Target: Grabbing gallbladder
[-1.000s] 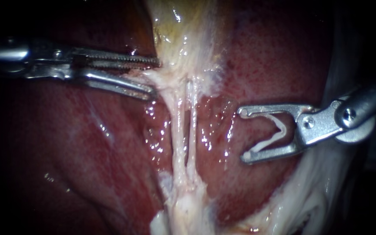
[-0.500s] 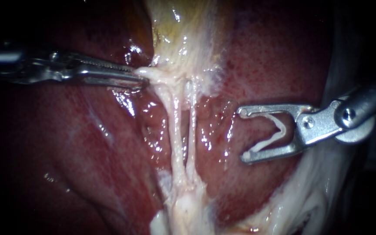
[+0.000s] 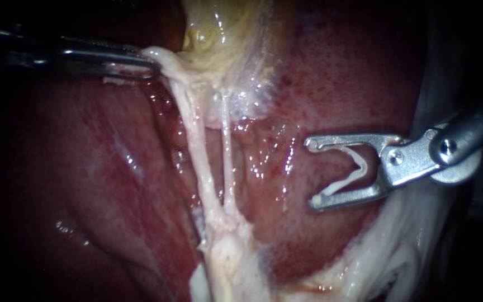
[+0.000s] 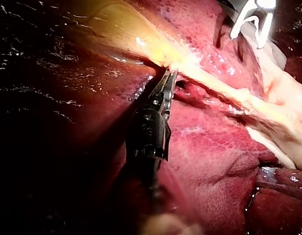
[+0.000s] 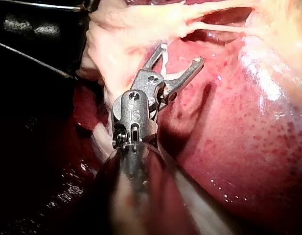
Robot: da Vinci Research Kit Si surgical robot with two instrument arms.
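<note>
The pale yellow gallbladder (image 3: 225, 33) hangs at the top centre over the red liver (image 3: 85, 168). My left instrument (image 3: 149, 66) has its jaws shut on the whitish tissue at the gallbladder's lower edge and holds it drawn up and to the left. Two thin tubes (image 3: 197, 151) run taut and slanted from there down to pale tissue below. The left wrist view shows the same grip (image 4: 170, 76) at the gallbladder's (image 4: 126, 29) edge. My right instrument (image 3: 311, 170) hovers to the right of the tubes, apart from them, its wide jaws holding a white clip (image 3: 359, 168) between them.
Pale fatty tissue (image 3: 387, 257) lies along the lower right. In the right wrist view, the right instrument (image 5: 180, 53) with its clip (image 5: 165, 63) stands just short of the stretched white tissue (image 5: 141, 24). Liver surface spreads on both sides of the tubes.
My left jaws were open around the gallbladder's lower edge, then shut on it and pulled it up and left. The tubes now stretch longer and slant. The right instrument stayed still.
</note>
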